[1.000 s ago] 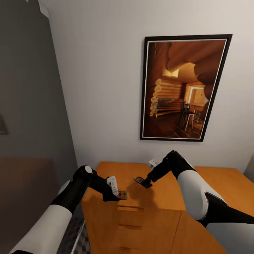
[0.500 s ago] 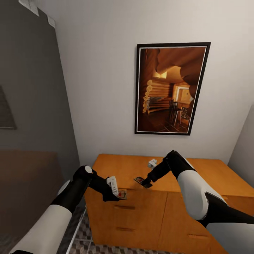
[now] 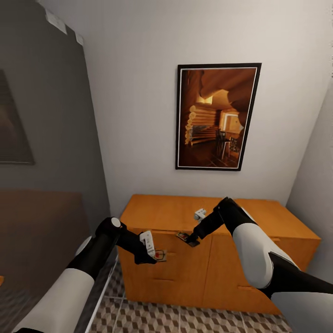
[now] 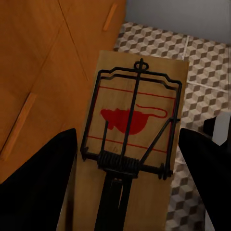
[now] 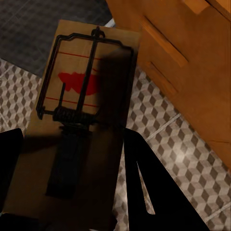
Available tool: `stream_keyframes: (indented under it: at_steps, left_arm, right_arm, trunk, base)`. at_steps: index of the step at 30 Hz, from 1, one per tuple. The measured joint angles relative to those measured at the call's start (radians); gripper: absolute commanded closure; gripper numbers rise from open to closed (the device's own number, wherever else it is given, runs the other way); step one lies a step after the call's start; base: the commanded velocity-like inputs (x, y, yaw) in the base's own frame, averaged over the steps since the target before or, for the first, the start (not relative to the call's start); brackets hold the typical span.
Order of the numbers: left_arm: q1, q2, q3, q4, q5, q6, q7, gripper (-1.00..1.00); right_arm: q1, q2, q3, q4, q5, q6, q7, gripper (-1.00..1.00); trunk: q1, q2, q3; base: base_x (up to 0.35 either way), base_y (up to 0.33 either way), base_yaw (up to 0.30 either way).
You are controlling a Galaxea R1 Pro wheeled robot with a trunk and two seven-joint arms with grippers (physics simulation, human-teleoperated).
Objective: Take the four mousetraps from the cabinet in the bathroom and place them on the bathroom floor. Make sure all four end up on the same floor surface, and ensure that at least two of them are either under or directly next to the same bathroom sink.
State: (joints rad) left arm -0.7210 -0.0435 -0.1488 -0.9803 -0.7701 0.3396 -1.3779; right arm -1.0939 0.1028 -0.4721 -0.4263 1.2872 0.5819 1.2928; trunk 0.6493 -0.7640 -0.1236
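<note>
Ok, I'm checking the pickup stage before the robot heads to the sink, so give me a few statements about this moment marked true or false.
1. Each gripper holds a mousetrap: true, the left gripper holds one mousetrap, the right gripper another mousetrap.
2. The cabinet's drawers are pulled open: false, the fronts sit flush.
3. A framed picture hangs above the cabinet: true.
4. The floor below is plain white: false, it has cube-patterned tiles.
5. A mousetrap lies on the floor: false, none shows there.
</note>
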Motion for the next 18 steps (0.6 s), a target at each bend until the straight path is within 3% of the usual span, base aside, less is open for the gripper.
stream_keyframes:
  at_steps: [5,9,14,18]
  left_arm:
    - [0.000,0.000,0.001,0.023,0.000,-0.002,0.015,1.00]
    - [0.000,-0.012,-0.001,0.112,0.002,-0.006,0.094,1.00]
    - [0.001,-0.050,0.000,0.265,0.009,-0.007,0.282,1.00]
    - [0.001,-0.076,0.033,0.335,0.082,0.002,0.372,1.00]
  right_arm:
    - [0.000,0.000,-0.001,0.020,0.000,0.000,-0.001,1.00]
    - [0.000,0.000,-0.001,0.068,0.000,0.000,-0.033,1.00]
    - [0.000,-0.004,-0.001,0.196,-0.006,-0.004,-0.186,1.00]
    - [0.032,-0.008,-0.005,0.255,-0.011,-0.041,-0.329,1.00]
  trunk:
    - [0.000,0.000,0.000]
    - [0.000,0.000,0.000]
    - [0.000,0.000,0.000]
    - [0.000,0.000,0.000]
  base:
    - [-0.041,0.000,0.000]
    - [-0.006,0.000,0.000]
    - [-0.001,0.000,0.000]
    - [0.000,0.000,0.000]
